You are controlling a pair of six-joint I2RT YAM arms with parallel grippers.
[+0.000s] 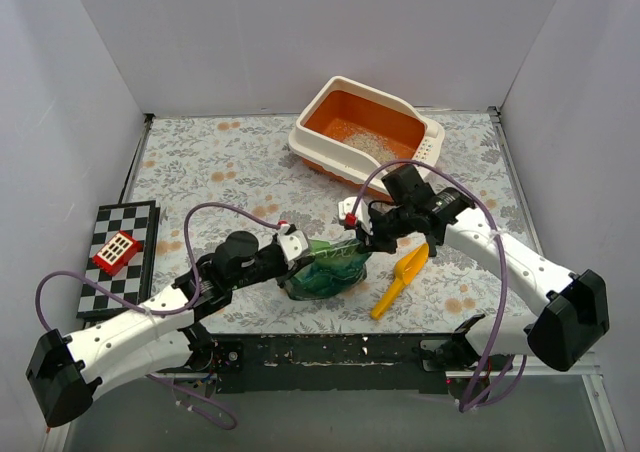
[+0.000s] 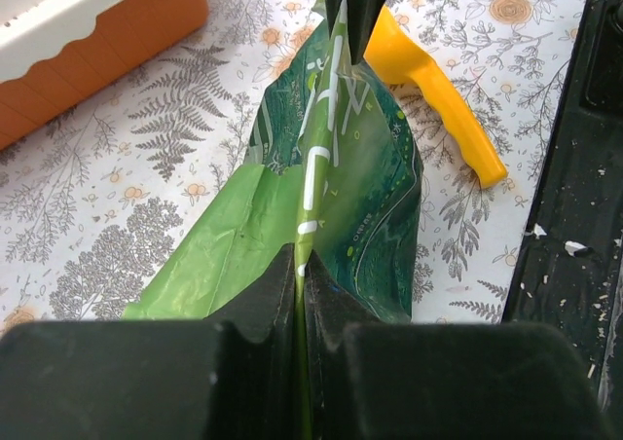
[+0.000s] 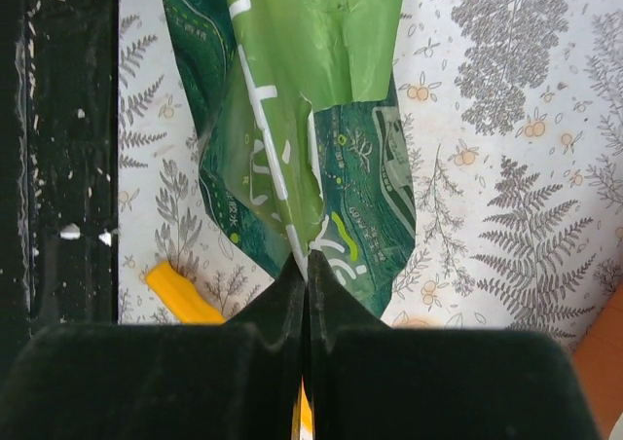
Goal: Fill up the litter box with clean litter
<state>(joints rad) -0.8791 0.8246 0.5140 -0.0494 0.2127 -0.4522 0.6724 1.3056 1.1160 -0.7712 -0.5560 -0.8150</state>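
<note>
Your left gripper and right gripper are each clamped tight on the bag at its top edge, from opposite ends, likely so it lifts level without spilling (scoop lies just beside it). The box waits well apart at the back, thin litter inside.

No words or numbers are coming through clearly. The green bag is carrying white and pale-green printed strokes and some tiny lettering on its darker panels. Creases and folds are breaking these up, so nothing is reading as a word or brand.
</note>
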